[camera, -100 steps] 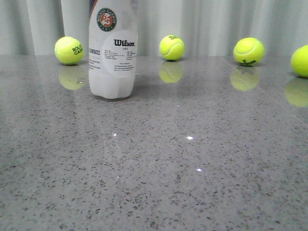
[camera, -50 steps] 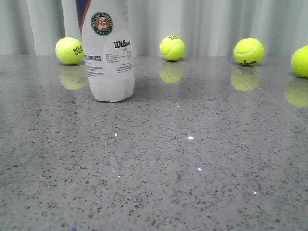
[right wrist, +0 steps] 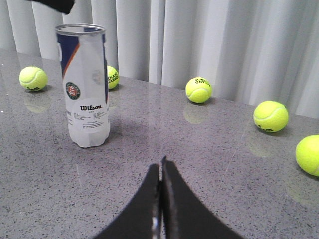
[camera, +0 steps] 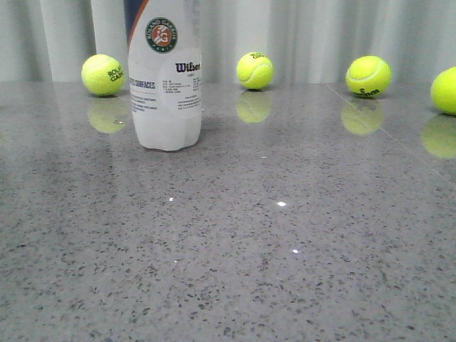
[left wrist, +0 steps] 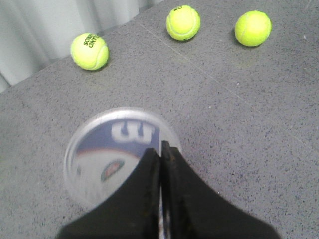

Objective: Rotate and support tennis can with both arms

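The tennis can (camera: 165, 78) stands upright on the grey table at the back left, its Roland Garros logo and Wilson label facing the front camera. In the left wrist view I look down on its closed, printed lid. My left gripper (left wrist: 160, 145) is shut, its tips over the can's rim; whether they touch the rim I cannot tell. One of its black fingers (right wrist: 55, 5) shows just above the can (right wrist: 87, 84) in the right wrist view. My right gripper (right wrist: 160, 163) is shut and empty, well above the table, well short of the can.
Several yellow-green tennis balls lie along the back near the white curtain: one left of the can (camera: 103, 75), one right of it (camera: 255, 70), two further right (camera: 368, 76) (camera: 445, 90). The speckled table (camera: 271, 242) spreads in front.
The can leaned left half a second ago and now stands upright again. Its label has turned a little to the right and its base sits slightly nearer.
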